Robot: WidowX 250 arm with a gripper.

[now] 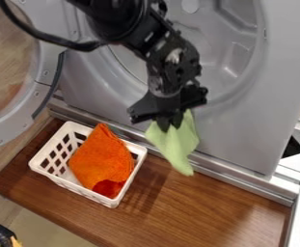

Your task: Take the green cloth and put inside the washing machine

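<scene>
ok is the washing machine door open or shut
Open: the door is swung aside, leaving the machine's round opening uncovered.

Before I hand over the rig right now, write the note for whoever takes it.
Gripper: jaws shut on the green cloth, which hangs outside the washing machine, below its opening.
Door: open, at the left of the view.
Basket: on the wooden board, orange cloth inside.
Done: green cloth gripped, clear of the basket.
Left: get it up through the opening, release it inside.
</scene>
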